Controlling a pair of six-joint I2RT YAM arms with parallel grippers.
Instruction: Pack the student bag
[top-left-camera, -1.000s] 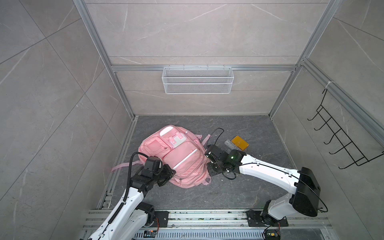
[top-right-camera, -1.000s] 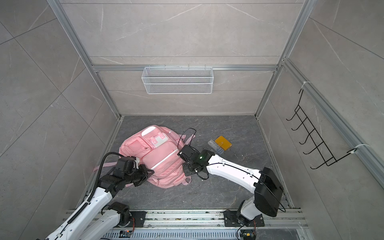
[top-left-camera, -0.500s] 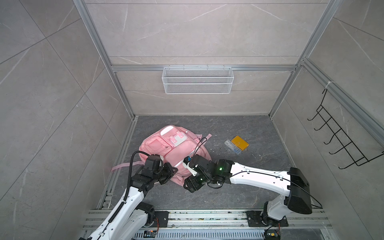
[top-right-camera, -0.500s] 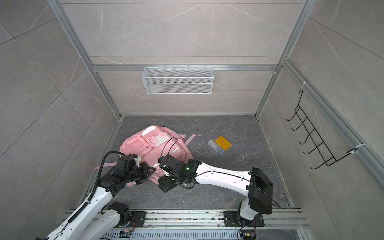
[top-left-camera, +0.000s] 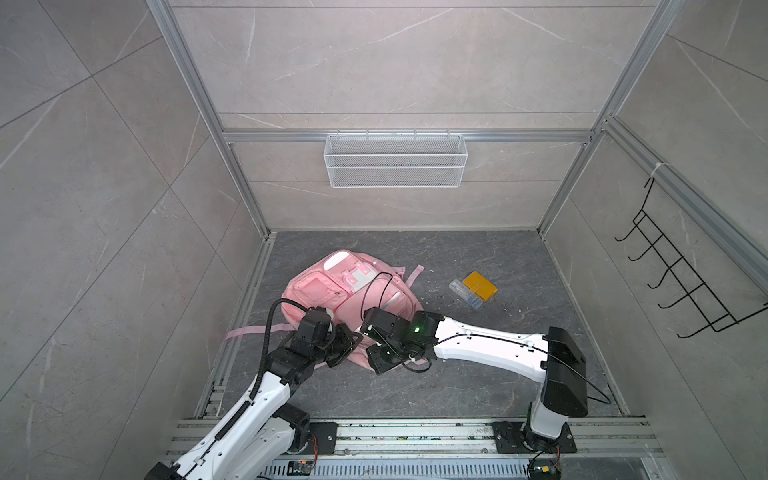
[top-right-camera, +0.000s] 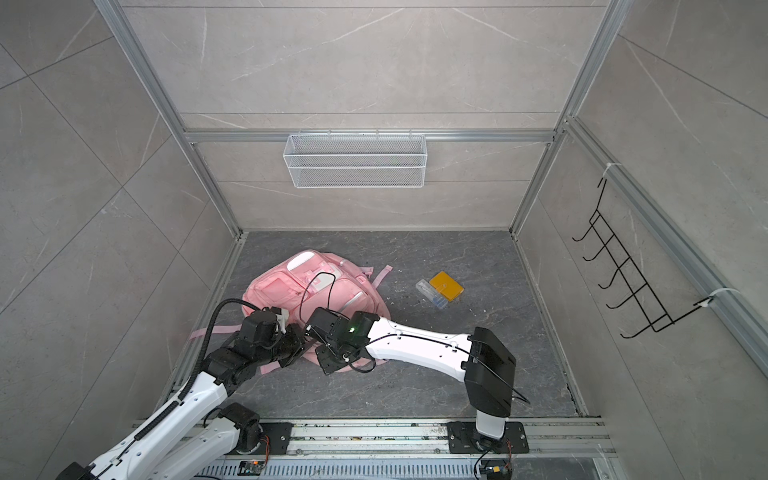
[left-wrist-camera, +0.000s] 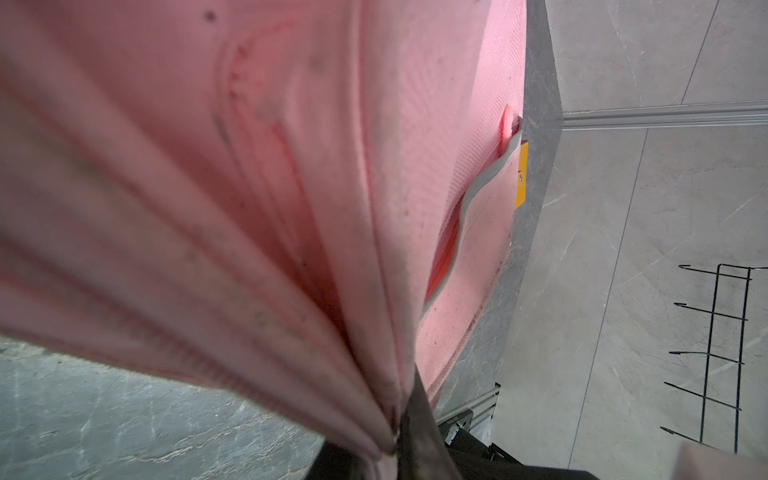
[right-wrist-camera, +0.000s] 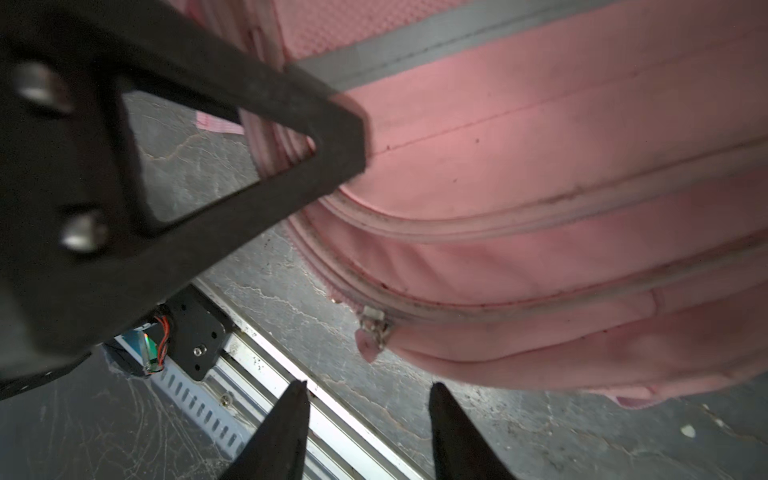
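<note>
Pink student bag (top-left-camera: 318, 291) is lying flat on the worktop (top-left-camera: 478, 257), set back from the front rail (top-left-camera: 415, 432), its long axis running away from the rail at a slant. The left gripper (left-wrist-camera: 395, 434) is biting the bag's rail-side edge, jaws clenched on a bunched fold of pink fabric. The right gripper (right-wrist-camera: 368, 392) is hovering just on the rail side of that same edge, jaws parted, nothing between them.

Key relation: the zip pull (right-wrist-camera: 372, 334) is sitting on the rail-facing seam, straight ahead of the right jaws' gap and just short of it, clear of both tips. The zip track is running off from the pull roughly in line with the way the jaws close. The right arm is the nearer one to the pull, and the left looks to be anchoring. Likely next: right jaws moving away from the rail until the pull is lying between the tips, then closing.
</note>
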